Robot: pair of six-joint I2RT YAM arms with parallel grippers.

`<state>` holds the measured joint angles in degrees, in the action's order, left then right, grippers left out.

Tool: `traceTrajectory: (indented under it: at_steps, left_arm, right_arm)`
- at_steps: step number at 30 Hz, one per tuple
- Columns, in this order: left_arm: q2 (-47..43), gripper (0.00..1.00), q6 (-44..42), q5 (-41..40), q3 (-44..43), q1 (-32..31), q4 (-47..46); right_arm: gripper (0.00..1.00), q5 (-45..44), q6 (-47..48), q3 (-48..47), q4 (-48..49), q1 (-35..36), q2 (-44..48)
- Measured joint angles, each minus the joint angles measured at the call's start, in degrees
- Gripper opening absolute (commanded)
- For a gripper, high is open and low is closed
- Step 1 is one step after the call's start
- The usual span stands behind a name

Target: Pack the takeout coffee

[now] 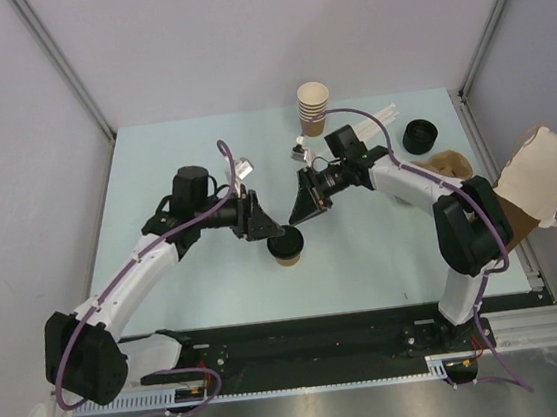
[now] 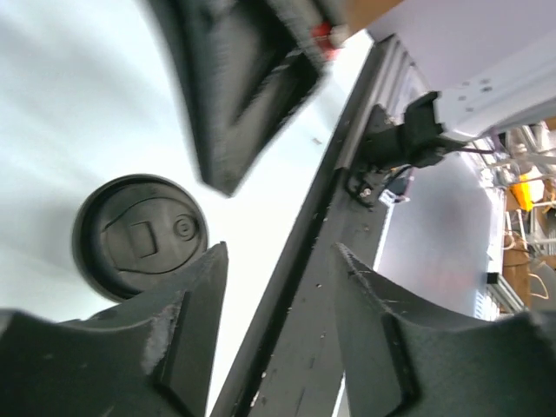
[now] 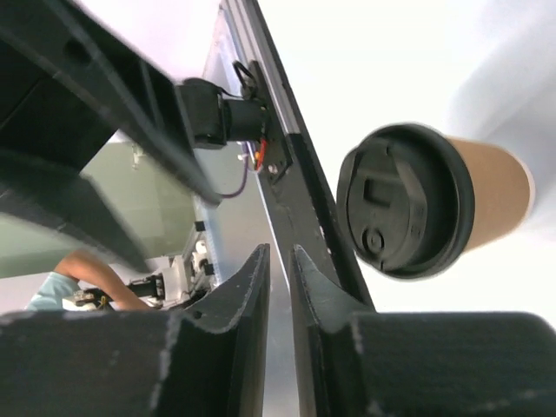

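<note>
The left gripper's fingers (image 2: 187, 321) filled the bottom of the left wrist view. The left gripper (image 2: 280, 261) had its jaws spread, with nothing between them. The coffee (image 2: 139, 234) stood just outside its left finger, lid up and apart from it.

The right gripper (image 3: 280, 256) had its jaws parted by only a narrow slit, and they were also empty. The coffee lay to one side of them, not in line with the gap.

In the top view the coffee stood upright on the table (image 1: 155, 182), near the middle and just in front of both grippers. Neither gripper held it. A paper bag (image 1: 541, 173) lay open at the table's right edge and was judged to be the likely destination.

The step in hand was judged to be pressing the lid down on the cup with both grippers. Recommended procedure for the carry afterwards:

1. Use the right arm, since it stood nearer the bag.
2. Spread its jaws wider than the cup body before approaching.
3. Centre the cup in the gap and close on the paper wall below the lid rim.
4. Squeeze lightly, since excess force would probably dent the wall or pop the lid.
5. Keep the cup vertical during the carry.
6. Keep the left gripper clear of the path.
</note>
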<state>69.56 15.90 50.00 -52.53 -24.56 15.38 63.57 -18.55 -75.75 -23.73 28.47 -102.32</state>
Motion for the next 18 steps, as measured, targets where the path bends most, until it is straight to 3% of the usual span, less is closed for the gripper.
traceTrajectory:
  at_steps: [7, 18]
  left_arm:
    - [6.01, 0.45, -0.5, -3.76, 0.0, -0.59, 0.11]
    - [13.4, 0.42, -0.46, -6.62, -0.2, -1.97, -0.28]
  right_arm:
    - [0.1, -5.66, 5.05, 1.66, -7.17, 0.24, 0.98]
    - [0.06, -12.63, 5.29, 4.9, -8.15, 1.49, 0.96]
